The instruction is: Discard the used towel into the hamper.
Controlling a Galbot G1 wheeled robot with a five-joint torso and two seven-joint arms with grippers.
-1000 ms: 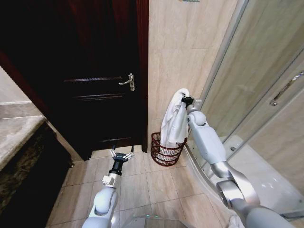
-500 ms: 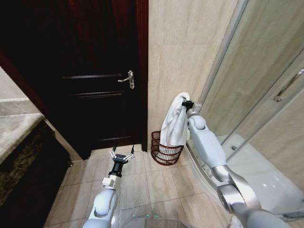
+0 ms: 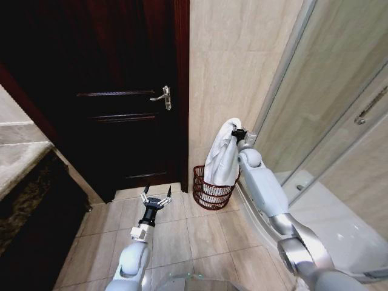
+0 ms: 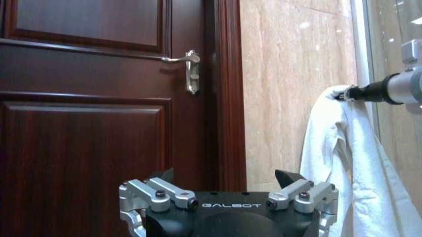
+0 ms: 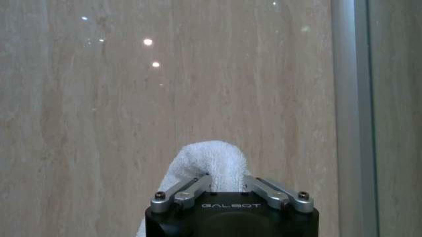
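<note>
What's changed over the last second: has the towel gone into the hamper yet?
Not yet. The right hand, shut on the white terry towel, has come down slightly, so the towel's lower end hangs deeper in the dark red-brown wire hamper. The view also shifted a little. The left hand stays open, low over the floor tiles.

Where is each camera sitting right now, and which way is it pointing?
Head: up top, facing down at door, hamper and both arms.
Left wrist: behind the open left gripper, facing the door.
Right wrist: behind the right gripper, facing the wall.
Shared: all three show the towel it holds.
</note>
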